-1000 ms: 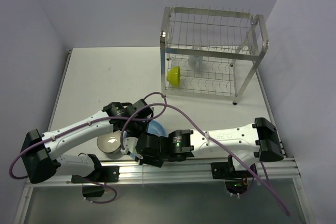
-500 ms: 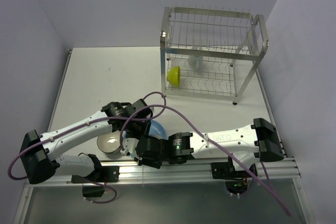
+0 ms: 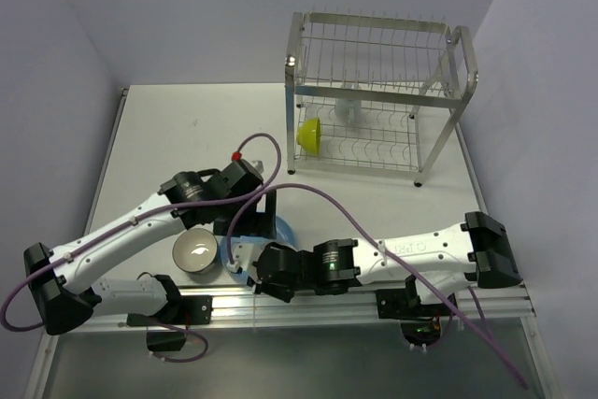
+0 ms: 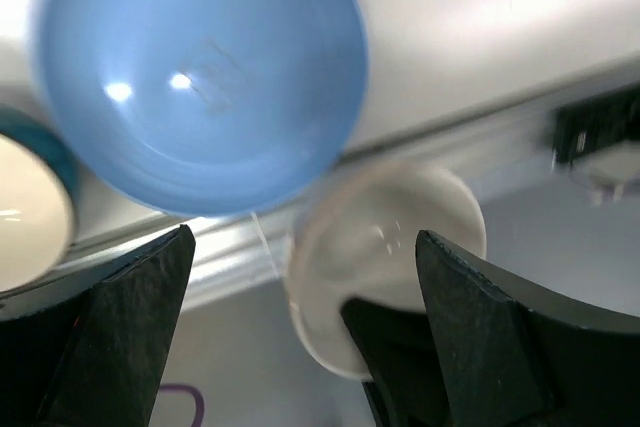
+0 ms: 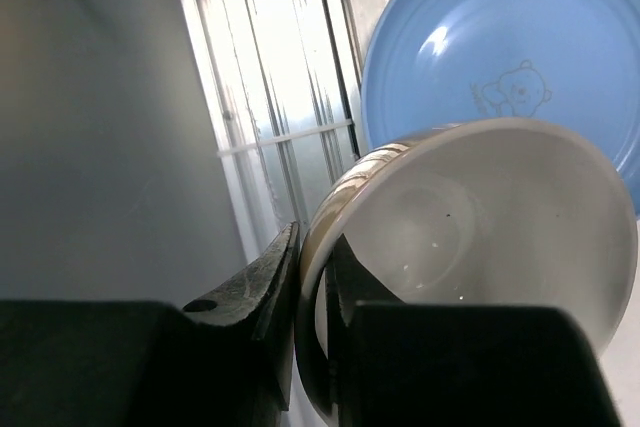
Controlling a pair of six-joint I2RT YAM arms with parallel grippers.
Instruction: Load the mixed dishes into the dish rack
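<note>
Between fingers of right gripper (image 5: 312, 277): rim of cream bowl (image 5: 480, 237), clamped, blue plate (image 5: 500, 37) just behind. Left gripper (image 4: 300, 272) fingers wide apart, holding nothing. Lift bowl clear of plate, without tilt, toward dish rack (image 3: 374, 100) far ahead

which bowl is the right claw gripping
The cream bowl, pinched at its rim; the dark bowl sits on the table, the lime-green bowl in the dish rack.

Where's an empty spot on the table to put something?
Back-left corner of the table, beside the dish rack, is bare. So is the strip between the rack and the right arm. The near edge is crowded: blue plate, dark bowl, cream bowl.
</note>
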